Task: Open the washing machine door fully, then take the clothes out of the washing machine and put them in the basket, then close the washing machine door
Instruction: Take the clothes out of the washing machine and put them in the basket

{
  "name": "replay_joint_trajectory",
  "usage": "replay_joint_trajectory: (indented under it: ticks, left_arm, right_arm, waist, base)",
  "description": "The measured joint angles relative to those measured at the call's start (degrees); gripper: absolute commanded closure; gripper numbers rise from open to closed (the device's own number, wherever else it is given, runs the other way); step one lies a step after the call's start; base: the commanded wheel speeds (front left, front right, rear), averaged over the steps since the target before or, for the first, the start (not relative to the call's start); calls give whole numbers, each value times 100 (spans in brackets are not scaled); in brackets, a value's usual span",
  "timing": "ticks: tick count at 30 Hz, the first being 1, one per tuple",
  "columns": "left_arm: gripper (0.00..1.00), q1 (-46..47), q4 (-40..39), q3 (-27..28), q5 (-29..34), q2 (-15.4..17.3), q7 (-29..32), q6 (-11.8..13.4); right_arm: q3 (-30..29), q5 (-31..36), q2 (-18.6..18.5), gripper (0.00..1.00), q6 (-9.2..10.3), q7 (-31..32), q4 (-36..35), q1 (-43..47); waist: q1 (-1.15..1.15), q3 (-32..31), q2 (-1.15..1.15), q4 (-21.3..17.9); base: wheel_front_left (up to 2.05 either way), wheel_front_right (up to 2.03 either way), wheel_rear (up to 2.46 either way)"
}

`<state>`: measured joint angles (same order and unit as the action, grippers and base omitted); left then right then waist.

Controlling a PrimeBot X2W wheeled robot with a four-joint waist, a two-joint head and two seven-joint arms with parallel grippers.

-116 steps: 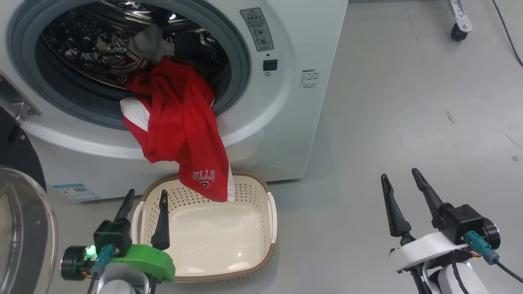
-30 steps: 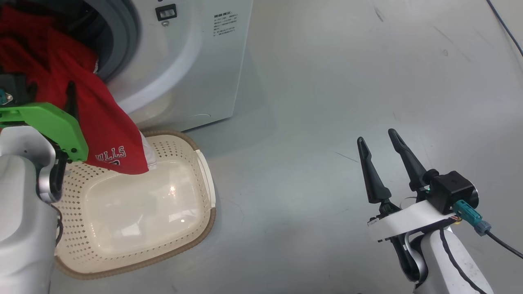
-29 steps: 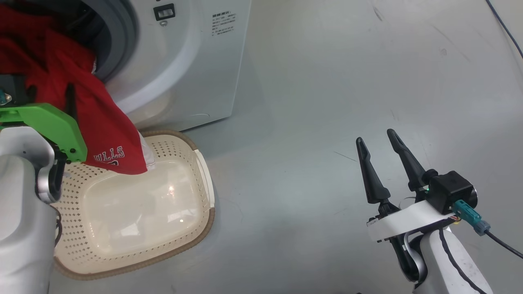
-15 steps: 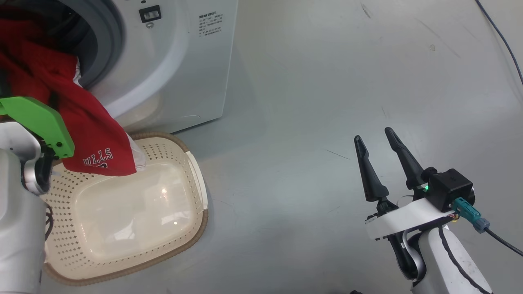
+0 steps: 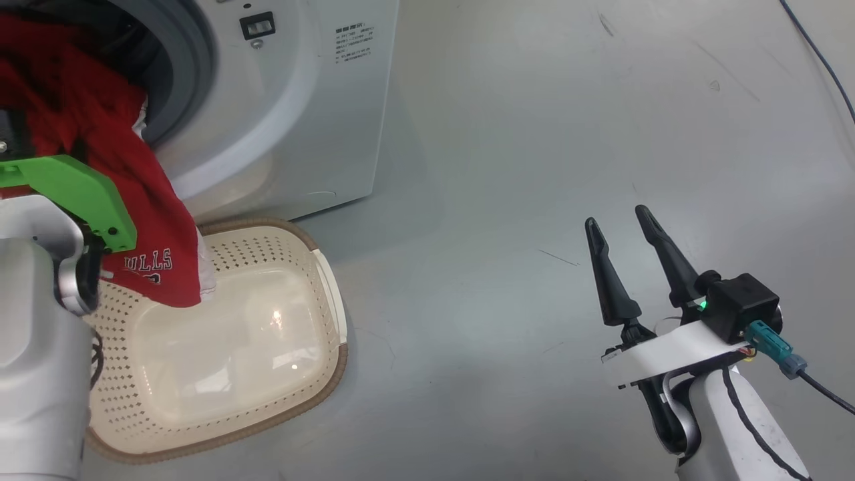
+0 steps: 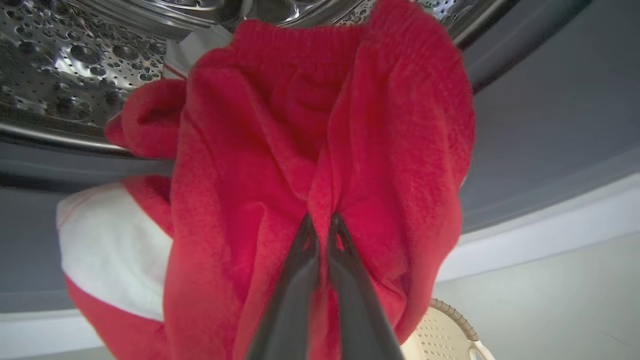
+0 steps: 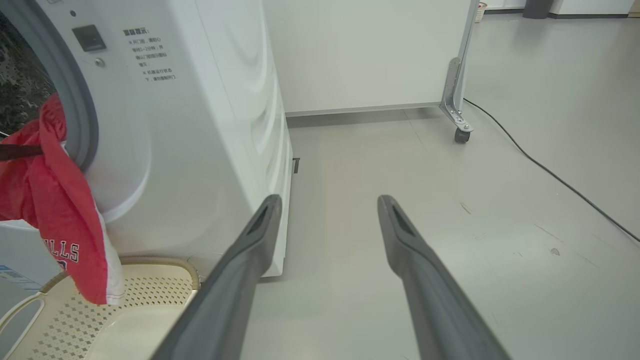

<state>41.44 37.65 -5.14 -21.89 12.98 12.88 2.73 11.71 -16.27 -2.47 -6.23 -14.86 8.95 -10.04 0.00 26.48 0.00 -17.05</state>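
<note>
A red garment of the clothes [image 5: 127, 174] hangs out of the washing machine [image 5: 300, 100] mouth, its lettered hem dangling over the cream basket [image 5: 327, 374] on the floor below. In the left wrist view my left gripper [image 6: 320, 220] is shut on a fold of this red cloth [image 6: 300, 150], just in front of the steel drum [image 6: 75, 60]. A white patch [image 6: 115, 245] shows on the cloth's left. My right gripper [image 5: 616, 217] stands open with nothing in it over bare floor, far right of the basket. The washing machine door is out of view.
Grey floor [image 5: 501, 200] stretches right of the machine. In the right wrist view a white panel on a caster leg [image 7: 457, 120] stands behind, and a black cable [image 7: 550, 175] runs across the floor at right. The basket rim [image 7: 150, 262] lies against the machine's foot.
My left gripper has closed on the red garment. The hem has swung a little left over the basket. The head camera turned clearly right and down; the right arm has moved a little.
</note>
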Motion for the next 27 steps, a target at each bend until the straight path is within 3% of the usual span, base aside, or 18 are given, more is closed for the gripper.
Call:
replay_joint_trajectory:
  ticks: [3,27]
  left_arm:
    - [100,-2,-146,-8,24,-141,-310,0]
    - [100,-1060,-1646,-104,310,-744,-2664,104]
  right_arm:
    - [-94,10,-2,0,85,0,-4,0]
    - [-298,276,-104,0,86,0,-16,144]
  waist:
    - [0,-17,0,72]
    - [0,-468,0,812]
  base:
    - [0,0,0]
    - [0,0,0]
